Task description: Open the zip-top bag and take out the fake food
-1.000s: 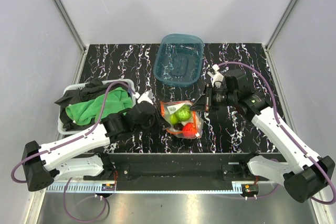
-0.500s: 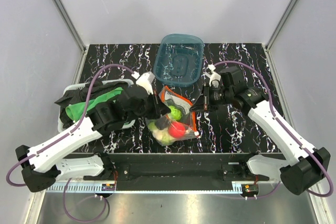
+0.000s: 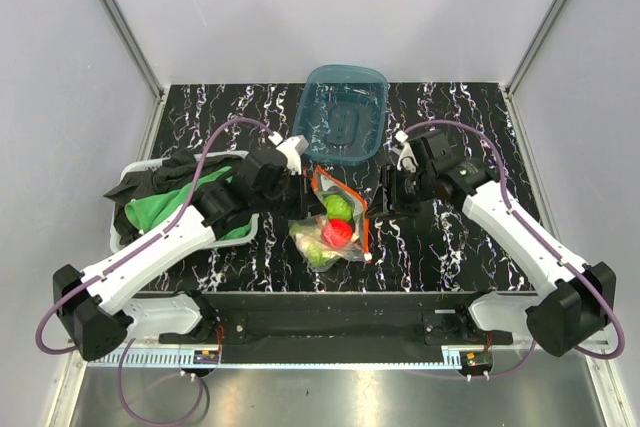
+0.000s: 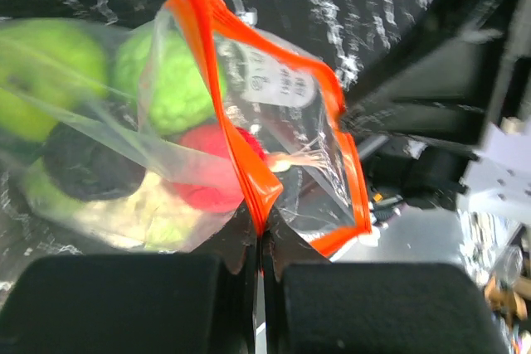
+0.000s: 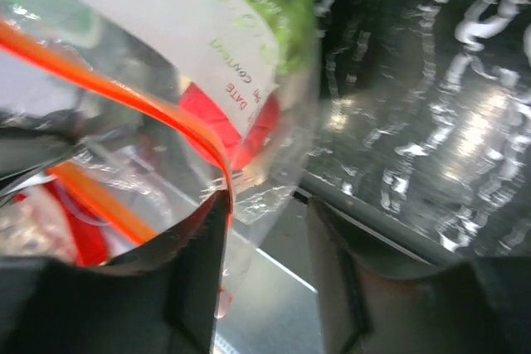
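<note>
Left fingers (image 4: 236,275) are clamped together on the orange zip strip (image 4: 249,184) of the zip-top bag (image 3: 335,222), pinching one lip of the mouth! Right fingers (image 5: 195,271) stand apart, the other lip lying against one of them, nothing gripped. The bag sits mid-counter (image 3: 430,247) between both arms, just in front of the teal tub (image 3: 342,112), its mouth gaping, with the fake food (image 3: 337,234) inside: green, red and pale pieces.

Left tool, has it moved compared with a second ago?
Yes. The left tool has gone farther from the arm bases, toward the teal tub, and is now shut on the zip-top bag by its orange strip.
</note>
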